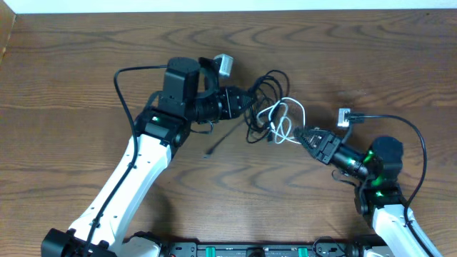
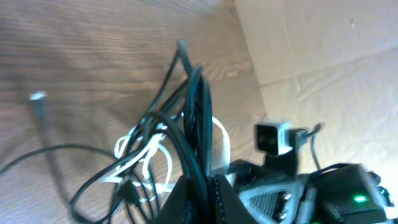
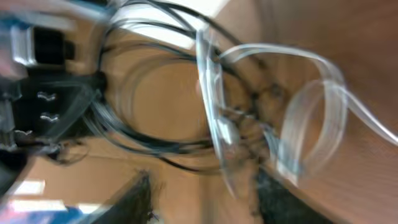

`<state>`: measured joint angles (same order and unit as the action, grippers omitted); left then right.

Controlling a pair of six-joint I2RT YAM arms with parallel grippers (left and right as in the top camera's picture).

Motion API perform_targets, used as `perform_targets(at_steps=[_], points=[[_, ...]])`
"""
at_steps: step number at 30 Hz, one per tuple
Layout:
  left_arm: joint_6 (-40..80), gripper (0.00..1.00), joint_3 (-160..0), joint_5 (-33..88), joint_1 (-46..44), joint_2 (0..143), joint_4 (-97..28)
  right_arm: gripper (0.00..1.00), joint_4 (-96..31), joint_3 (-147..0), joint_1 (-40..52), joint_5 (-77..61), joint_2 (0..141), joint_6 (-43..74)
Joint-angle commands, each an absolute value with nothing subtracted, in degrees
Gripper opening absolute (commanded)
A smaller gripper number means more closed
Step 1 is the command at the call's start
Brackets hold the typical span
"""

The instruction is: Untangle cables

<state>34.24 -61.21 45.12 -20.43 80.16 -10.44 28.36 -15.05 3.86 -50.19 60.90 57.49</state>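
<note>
Where the two arms come up from the near edge, the bench (image 1: 71, 86) shows as a brown wood-grain top.

Closest in, the right end effector (image 1: 301, 135) points up and to the left at the tangle. Its wrist view is blurred, but the two dark fingers stand spread, with a loop of the white cable (image 1: 285, 118) lying across the gap. Whether either finger touches that loop I cannot tell.

A little left of it, one loose plug end (image 1: 211, 152) on a black cord hangs above the wood, apart from the knot.

Farther back, the left end effector (image 1: 245, 101) is pressed together on a bundle of the black cables (image 1: 268, 86). Its wrist view shows several dark strands running up out of the closed fingers.

The cords hang over the middle of the bench, between the two end effectors. There is one white cable, folded into several loops. The black ones are looped through each other and through the white, so I cannot count them exactly, only that there are a few.

At the far edge, a pale strip (image 1: 228, 6) runs along the wood. The left wrist view shows a creased tan board (image 2: 323, 56) beyond the bench edge.
</note>
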Motion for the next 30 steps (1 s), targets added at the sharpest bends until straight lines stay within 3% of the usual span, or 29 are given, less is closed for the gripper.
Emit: perform_targets(at_steps=[1, 4, 9, 10, 12, 17, 21, 22, 24, 25, 30], points=[[37.2, 0.08, -62.1, 46.0, -20.3, 79.3, -10.2, 0.68, 25.2, -15.3, 3.9, -47.0, 60.8, 52.0], [37.2, 0.08, -62.1, 46.0, -20.3, 79.3, -10.2, 0.74, 24.7, -15.3, 3.9, -46.5, 60.8, 52.0], [33.3, 0.08, -62.1, 46.0, -20.7, 79.3, -10.2, 0.66, 26.6, -15.3, 3.9, -47.1, 60.8, 52.0], [31.6, 0.08, -62.1, 46.0, -20.9, 79.3, -10.2, 0.7, 26.8, -15.3, 4.0, -47.0, 60.8, 52.0], [30.4, 0.08, -62.1, 46.0, -21.4, 79.3, -10.2, 0.99, 25.8, -15.3, 4.0, -44.2, 60.8, 52.1], [26.9, 0.08, -62.1, 46.7, -22.2, 79.3, -10.2, 0.99, 20.6, -15.3, 4.0, -36.4, 60.8, 52.9], [23.7, 0.08, -62.1, 47.0, -23.2, 79.4, -10.7, 0.99, 27.7, -15.3, 4.1, -41.1, 60.8, 53.3], [23.4, 0.08, -62.1, 46.9, -23.5, 79.4, -10.9, 0.91, 30.9, -15.3, 4.1, -43.0, 60.8, 53.3], [22.9, 0.08, -62.1, 46.9, -24.1, 79.4, -11.1, 0.63, 36.7, -15.3, 4.2, -45.6, 60.8, 54.8], [22.9, 0.08, -62.1, 46.9, -24.3, 79.4, -11.1, 0.55, 38.2, -15.3, 4.3, -45.7, 60.8, 56.8], [22.9, 0.08, -62.1, 46.9, -25.1, 79.4, -11.2, 0.51, 38.6, -15.3, 5.3, -45.2, 60.8, 60.6]])
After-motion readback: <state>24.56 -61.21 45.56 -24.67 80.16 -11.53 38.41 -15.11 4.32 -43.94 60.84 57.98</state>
